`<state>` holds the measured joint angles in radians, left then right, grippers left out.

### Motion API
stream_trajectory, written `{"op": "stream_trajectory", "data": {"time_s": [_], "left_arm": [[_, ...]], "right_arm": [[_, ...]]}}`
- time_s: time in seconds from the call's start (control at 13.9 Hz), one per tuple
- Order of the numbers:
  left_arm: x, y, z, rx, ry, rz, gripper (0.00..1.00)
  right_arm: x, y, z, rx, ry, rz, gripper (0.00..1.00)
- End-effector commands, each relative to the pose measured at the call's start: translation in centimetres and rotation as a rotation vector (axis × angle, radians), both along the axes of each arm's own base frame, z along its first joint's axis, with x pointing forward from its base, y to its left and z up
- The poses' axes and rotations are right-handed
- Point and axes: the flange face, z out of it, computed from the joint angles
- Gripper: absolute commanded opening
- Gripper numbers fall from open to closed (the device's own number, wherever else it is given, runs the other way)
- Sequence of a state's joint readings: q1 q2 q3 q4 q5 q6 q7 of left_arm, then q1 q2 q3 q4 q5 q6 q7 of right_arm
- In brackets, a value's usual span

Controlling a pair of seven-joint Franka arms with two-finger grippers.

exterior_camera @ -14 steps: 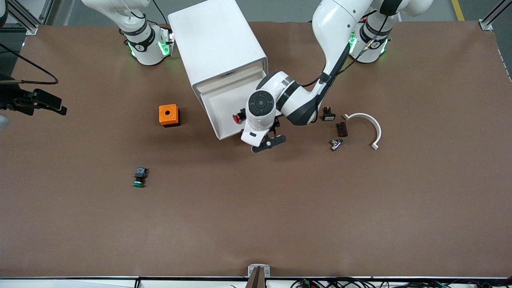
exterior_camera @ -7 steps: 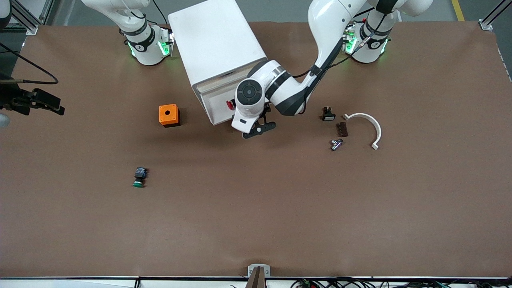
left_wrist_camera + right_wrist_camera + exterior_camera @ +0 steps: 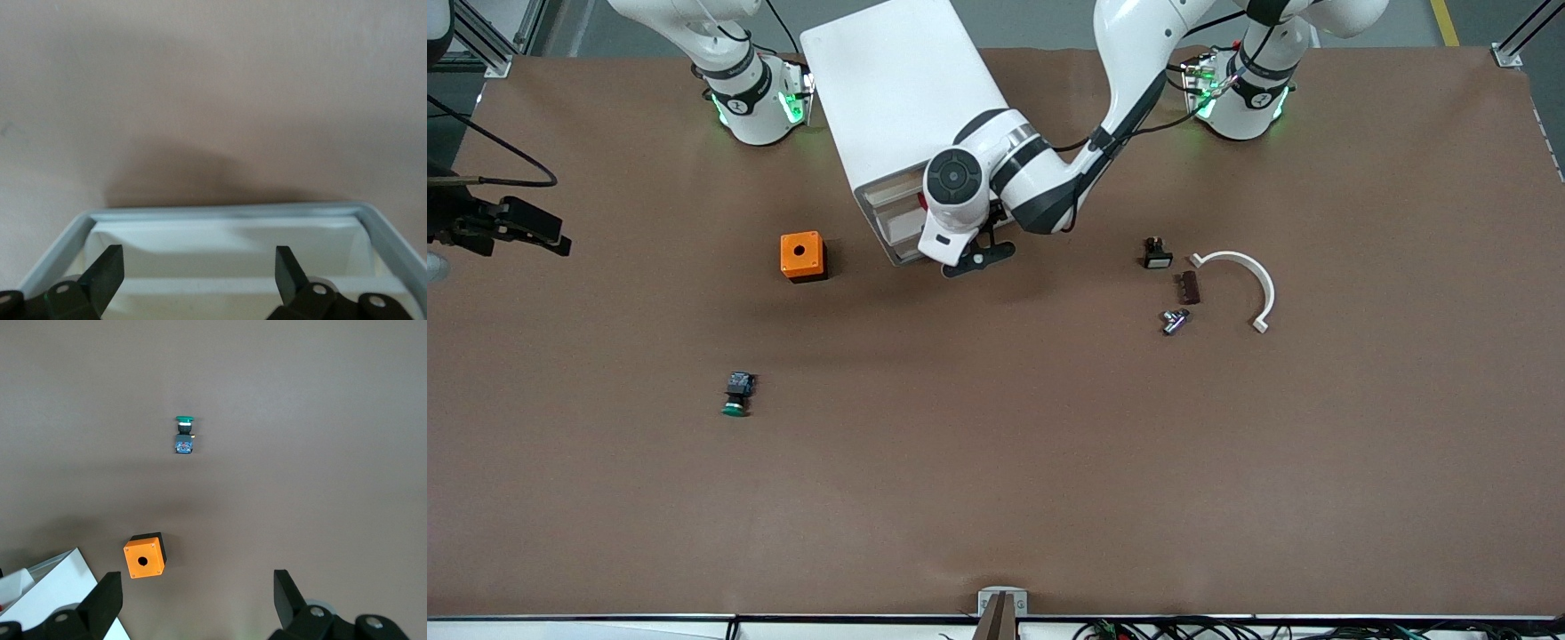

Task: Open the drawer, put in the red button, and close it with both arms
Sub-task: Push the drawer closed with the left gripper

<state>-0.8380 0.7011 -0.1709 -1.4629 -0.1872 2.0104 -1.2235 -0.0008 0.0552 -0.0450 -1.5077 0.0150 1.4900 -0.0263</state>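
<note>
The white cabinet (image 3: 898,98) stands between the arm bases, and its drawer (image 3: 895,238) sticks out only a little. My left gripper (image 3: 978,258) is open at the drawer's front end. In the left wrist view (image 3: 198,261) it hangs over the drawer's white rim (image 3: 227,212) with nothing between its fingers. The red button (image 3: 922,204) shows only as a red sliver in the drawer, beside the left wrist. It is hidden in the left wrist view. My right gripper (image 3: 197,587) is open and empty, high over the table, and at the left edge of the front view.
An orange box (image 3: 803,256) sits beside the cabinet toward the right arm's end. The green-capped button (image 3: 735,395) lies nearer the camera. A white curved clip (image 3: 1245,283) and a few small dark and metal parts (image 3: 1178,293) lie toward the left arm's end.
My left arm has moved toward the cabinet and the drawer has slid in with it, from wide open to nearly shut. The red button went in with the drawer.
</note>
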Motion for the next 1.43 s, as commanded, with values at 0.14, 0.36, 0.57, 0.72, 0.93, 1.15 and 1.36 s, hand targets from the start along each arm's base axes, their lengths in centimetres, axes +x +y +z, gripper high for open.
{"op": "stream_trajectory", "data": {"time_s": [0.14,0.36,0.57,0.72,0.93,1.15,1.36], "left_arm": [[-2.8,-1.3,-0.4,0.014,0.023,-0.023,1.0],[-4.1,-2.0,-0.3,0.024,0.024,-0.009,1.0],[-4.4,-2.2,-0.2,0.027,0.023,-0.003,1.0],[-5.2,-2.7,-0.3,0.03,0.022,-0.002,1.0],[-3.6,-1.8,0.4,0.032,0.003,0.007,1.0],[3.4,2.1,3.2,0.004,-0.044,0.103,1.0],[10.9,7.4,8.2,-0.027,-0.146,0.179,1.0]], "right_arm": [[-0.4,0.0,0.8,-0.017,-0.008,0.012,1.0],[-0.4,0.0,0.8,-0.017,-0.008,0.012,1.0],[-0.4,0.0,0.8,-0.017,-0.008,0.012,1.0],[-0.4,0.0,0.8,-0.017,-0.008,0.012,1.0],[-0.4,0.0,0.8,-0.017,-0.009,0.012,1.0],[-0.4,0.0,0.8,-0.017,-0.009,0.012,1.0],[-0.4,0.1,0.9,-0.017,-0.012,0.013,1.0]]}}
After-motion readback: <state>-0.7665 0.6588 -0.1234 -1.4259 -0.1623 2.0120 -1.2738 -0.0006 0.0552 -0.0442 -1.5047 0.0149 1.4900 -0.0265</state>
